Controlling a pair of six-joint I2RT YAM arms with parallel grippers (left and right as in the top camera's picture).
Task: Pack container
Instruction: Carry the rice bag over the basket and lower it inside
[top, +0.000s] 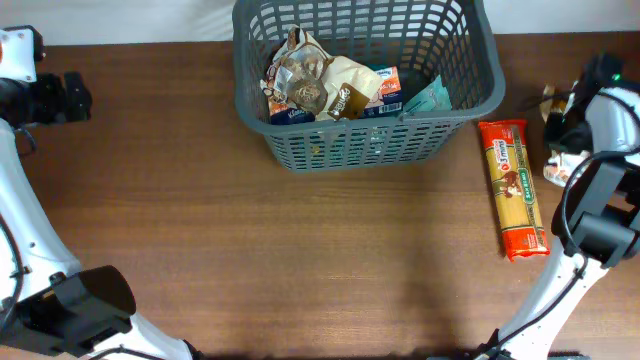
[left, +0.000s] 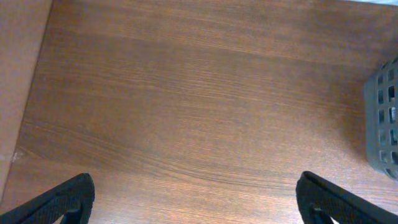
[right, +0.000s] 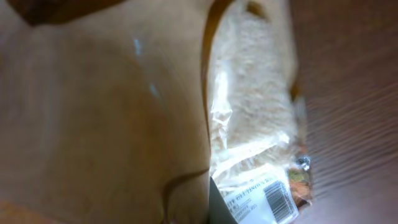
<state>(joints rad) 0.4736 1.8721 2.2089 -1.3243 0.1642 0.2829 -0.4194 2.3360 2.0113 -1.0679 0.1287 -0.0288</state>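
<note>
One basket (top: 480, 100) holds about four packets (top: 335, 85); one pasta packet (top: 513, 190) lies outside. Left gripper (left: 196, 199) gapes; right gripper's (top: 560, 125) grip unclear.

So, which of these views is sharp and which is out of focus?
Overhead: sharp and evenly lit, the basket and the pasta packet read clearly. Left wrist: sharp too, the table shows clear wood grain. Right wrist: too close to a clear packet, so blurred; only its barcode looks crisp.
</note>
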